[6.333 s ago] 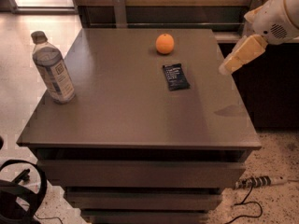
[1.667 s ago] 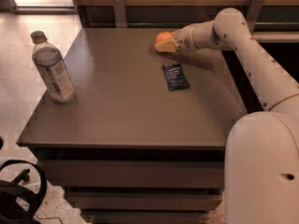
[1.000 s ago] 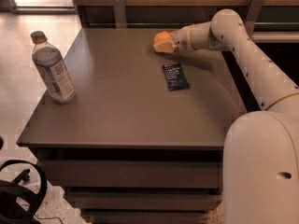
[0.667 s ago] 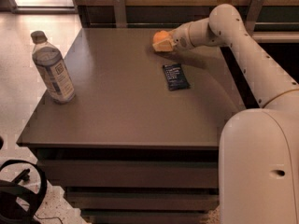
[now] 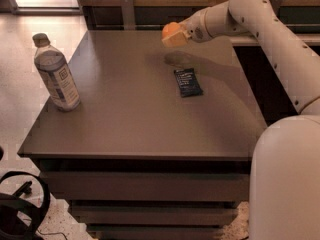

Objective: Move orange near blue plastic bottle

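While the gripper (image 5: 175, 37) pinched the orange (image 5: 171, 29) in its jaws above the far side of the table (image 5: 125, 124) — well apart from the blue plastic bottle (image 5: 55, 74) — I judged it light, firm, smooth (apt to roll), best held across its middle.

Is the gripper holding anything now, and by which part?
Yes. The gripper, over the far side of the table, grips the orange by its sides.
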Available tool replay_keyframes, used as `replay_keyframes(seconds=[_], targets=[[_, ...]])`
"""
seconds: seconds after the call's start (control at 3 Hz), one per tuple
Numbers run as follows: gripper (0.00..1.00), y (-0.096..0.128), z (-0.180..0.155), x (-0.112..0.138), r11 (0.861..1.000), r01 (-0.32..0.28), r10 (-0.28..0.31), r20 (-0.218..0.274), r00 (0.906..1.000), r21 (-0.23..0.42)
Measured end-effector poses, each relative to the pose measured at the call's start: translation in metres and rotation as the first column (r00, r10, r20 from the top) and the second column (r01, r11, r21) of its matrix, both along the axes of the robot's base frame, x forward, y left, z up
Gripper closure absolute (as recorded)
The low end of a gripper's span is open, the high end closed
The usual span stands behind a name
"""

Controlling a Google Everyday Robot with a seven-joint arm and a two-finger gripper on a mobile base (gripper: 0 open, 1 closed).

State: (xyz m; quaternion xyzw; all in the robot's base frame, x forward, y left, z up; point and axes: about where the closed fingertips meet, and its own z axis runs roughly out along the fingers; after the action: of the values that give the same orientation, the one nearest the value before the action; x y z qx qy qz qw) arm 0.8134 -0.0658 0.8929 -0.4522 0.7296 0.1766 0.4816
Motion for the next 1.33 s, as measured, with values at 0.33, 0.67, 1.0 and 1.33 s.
replay_keyframes(seconds=[0.33,0.67,1.0,1.33], targets=[[1.0,0.008,0.004,-0.028,0.998,-0.007,0.007,0.01,0.9999,0.055],[1.0,0.025,-0.007,-0.056,0.991,-0.022,0.022,0.003,0.9998,0.135],[1.0,0.054,-0.014,-0.086,0.981,-0.046,0.048,-0.004,0.9989,0.19],[1.0,0.082,-0.012,-0.113,0.978,-0.069,0.07,0.004,0.9976,0.196]])
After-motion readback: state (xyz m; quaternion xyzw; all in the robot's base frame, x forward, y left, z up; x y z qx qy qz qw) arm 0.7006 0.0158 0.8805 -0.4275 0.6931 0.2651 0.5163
